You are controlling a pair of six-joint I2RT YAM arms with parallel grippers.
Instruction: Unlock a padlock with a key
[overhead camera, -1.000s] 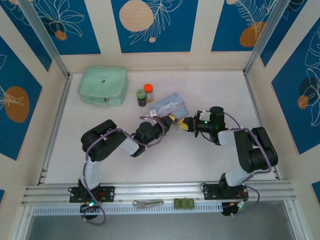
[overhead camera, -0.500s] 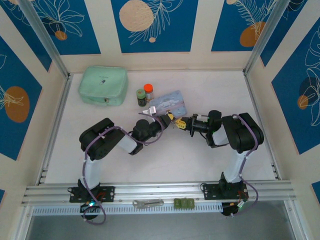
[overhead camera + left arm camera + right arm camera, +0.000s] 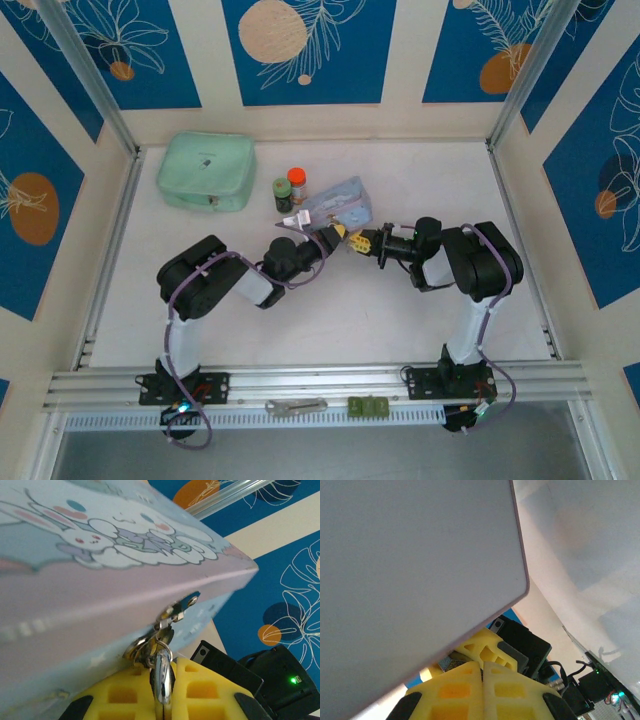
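Low in the left wrist view, the left fingers [image 3: 125,696] gripped the key [image 3: 161,677] beneath the tin [image 3: 100,585]; the right fingers [image 3: 452,691] were pressed shut.

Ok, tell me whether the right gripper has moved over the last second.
Yes, slightly: the right gripper has shifted left and toward the far wall, closer to the orange-capped jar, while its elbow swung inward.

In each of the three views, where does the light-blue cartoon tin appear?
Top external: the tin lies near centre, behind the left gripper.
Left wrist: its printed lid and side span the upper left.
Right wrist: probably the plain grey panel at upper left.
Shared landmark: the left gripper's yellow jaws at the tin's edge.
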